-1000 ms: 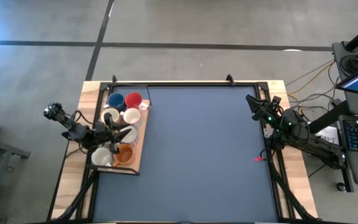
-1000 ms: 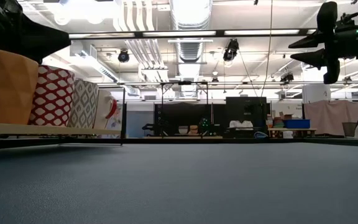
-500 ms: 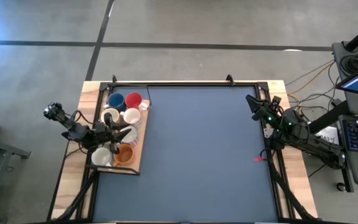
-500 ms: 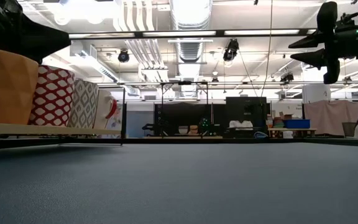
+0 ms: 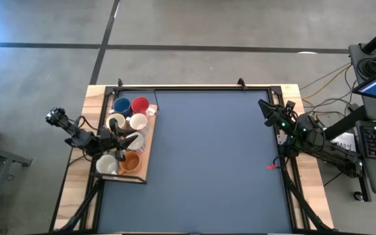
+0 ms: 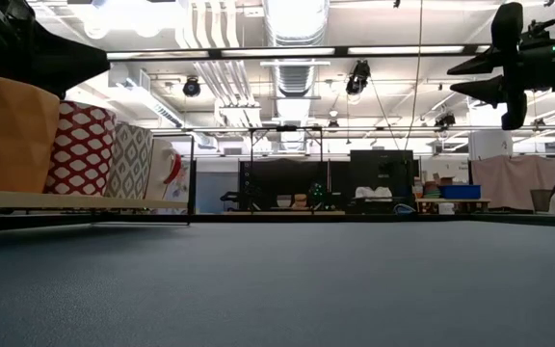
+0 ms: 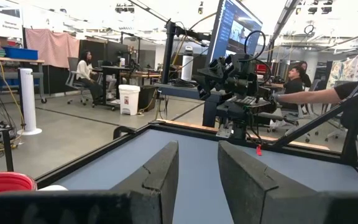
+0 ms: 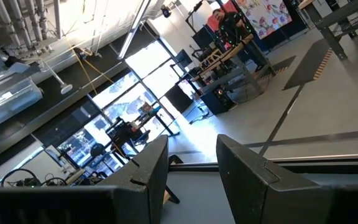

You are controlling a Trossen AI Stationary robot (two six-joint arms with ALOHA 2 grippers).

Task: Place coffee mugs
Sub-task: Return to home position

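High view is showing the left gripper (image 5: 128, 140) hovering over the coffee mugs (image 5: 138, 121), its fingers standing moderately apart and gripping nothing. The mugs are sitting clustered on the wooden shelf (image 5: 144, 172) at the table's (image 5: 214, 163) left edge. The right gripper (image 5: 264, 106) is waiting above the right edge, likewise parted and empty.

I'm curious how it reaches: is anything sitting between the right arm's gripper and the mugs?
Nothing visible. Only bare mat lies between the right gripper and the mugs, which sit on the shelf at the table's left edge, with the left gripper above them.
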